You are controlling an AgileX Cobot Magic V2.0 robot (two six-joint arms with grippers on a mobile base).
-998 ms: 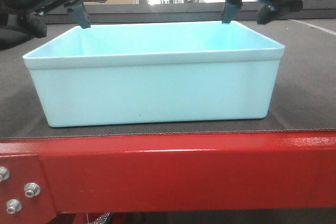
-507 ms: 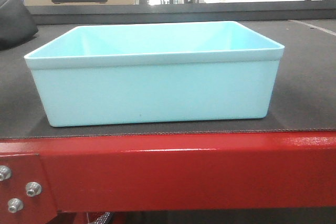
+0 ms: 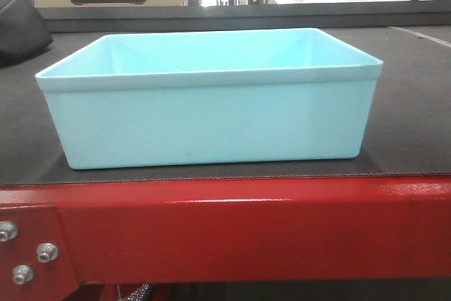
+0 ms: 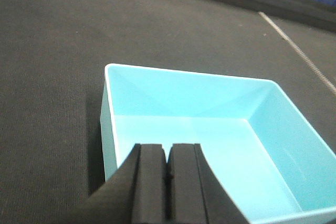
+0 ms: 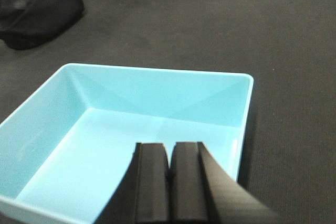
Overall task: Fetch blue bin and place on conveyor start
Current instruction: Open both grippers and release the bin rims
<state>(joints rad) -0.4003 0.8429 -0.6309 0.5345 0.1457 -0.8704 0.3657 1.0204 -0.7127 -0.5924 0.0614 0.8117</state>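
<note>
A: Since the bin [image 3: 211,114] sits flat on the belt [image 3: 412,103], just behind the red frame [image 3: 246,227], is it placed?

B: I judge so. It stands upright, empty, touching only the belt.

A: How would it handle?

B: Probably light and fairly stiff: thin smooth plastic, likely slippery. Best taken by the rim lip on the short walls, at 3 and 9 o'clock, one gripper per side.

A: And the grippers?

B: The left gripper [image 4: 167,174] hangs over the bin's 9 o'clock wall, pads pressed together on nothing. The right gripper [image 5: 170,174] hangs over the 3 o'clock side, likewise closed and empty
</note>
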